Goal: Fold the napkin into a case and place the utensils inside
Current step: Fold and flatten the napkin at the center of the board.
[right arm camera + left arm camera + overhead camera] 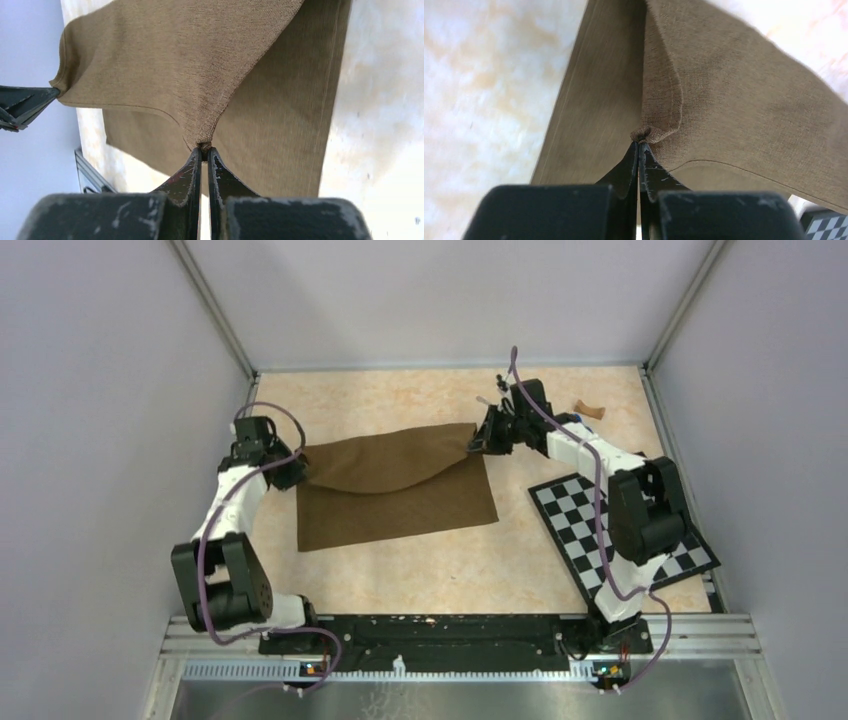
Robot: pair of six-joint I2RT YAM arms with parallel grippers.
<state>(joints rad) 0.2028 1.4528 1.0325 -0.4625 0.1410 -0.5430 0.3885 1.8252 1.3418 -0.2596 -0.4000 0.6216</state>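
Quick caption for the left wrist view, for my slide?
Left gripper pinches a corner of the brown napkin, held up off the marbled tabletop.

**A:** What is the right gripper [202, 152] doing at the bottom centre of the frame?

**B:** Its two dark fingers [187, 172] are pressing together on a corner of the napkin [200, 65]. The cloth is bunching into a small nub at their tips.

**A:** Where is the cloth going from there?

**B:** A lifted brown flap is stretching up and to the left. The left gripper [50, 93] is pinching another corner at the left edge. A second layer is lying flat underneath, with its straight edge running down the right side against the pale mottled table [385, 125].

**A:** And behind?

**B:** A pale wall [30, 160] is filling the lower left, and a dark rail [92, 175] is showing beneath the flap's sagging edge.
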